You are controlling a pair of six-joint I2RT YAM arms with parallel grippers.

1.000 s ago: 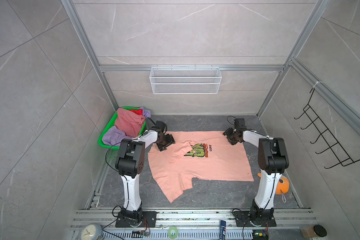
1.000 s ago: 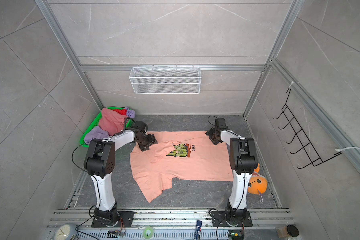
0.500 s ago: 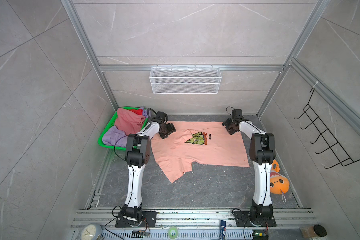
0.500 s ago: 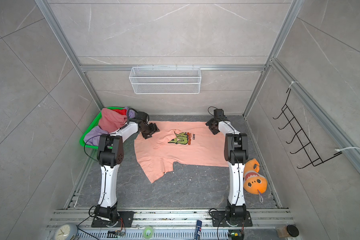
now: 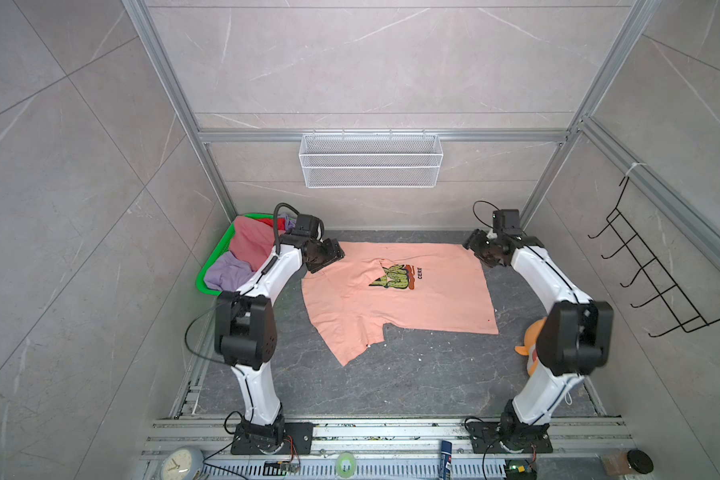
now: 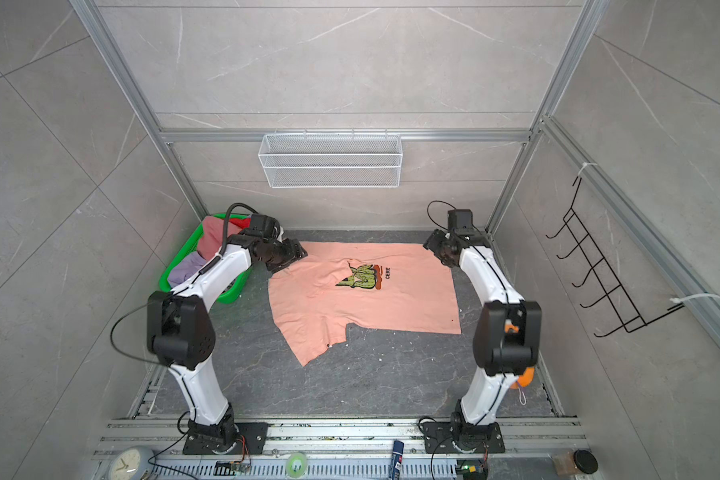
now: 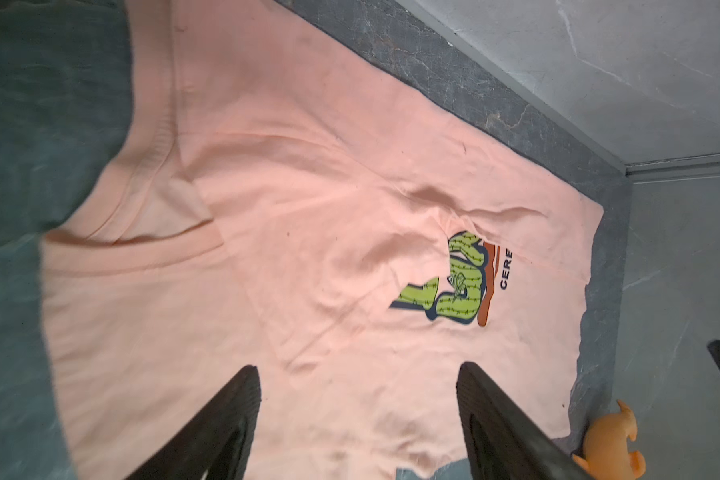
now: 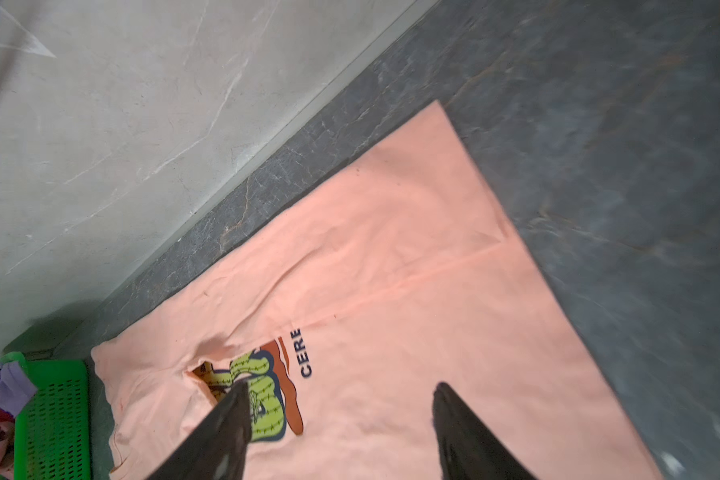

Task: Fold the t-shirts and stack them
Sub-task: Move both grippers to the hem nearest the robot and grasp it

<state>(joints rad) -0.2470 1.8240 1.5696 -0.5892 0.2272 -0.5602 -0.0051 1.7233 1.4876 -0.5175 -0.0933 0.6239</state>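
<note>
Grey stone floor (image 5: 412, 374), pale tiled walls (image 5: 371, 83). Noted: peach shirt (image 5: 400, 299) lies spread on the floor between the arms, close to the back wall, graphic (image 5: 393, 277) up. Collar end faces the left arm, hem the right. One sleeve (image 5: 346, 345) juts toward the near side. A small fold of cloth covers a corner of the graphic.

Far collar-side corner: left gripper (image 5: 329, 255) sits over it. In its wrist view the fingers (image 7: 242, 399) stand apart, nothing between them, cloth below.

Far hem corner: right gripper (image 5: 476, 245) sits over it, fingers (image 8: 233, 411) likewise spread and empty. Contact with the cloth cannot be told.

Green basket (image 5: 217, 257) at far left holds a pink shirt (image 5: 250, 243), lavender shirt (image 5: 225, 272) and red shirt (image 5: 282, 224), bunched.

Orange plush (image 5: 526, 345) lies on the floor, partly behind the right arm.
</note>
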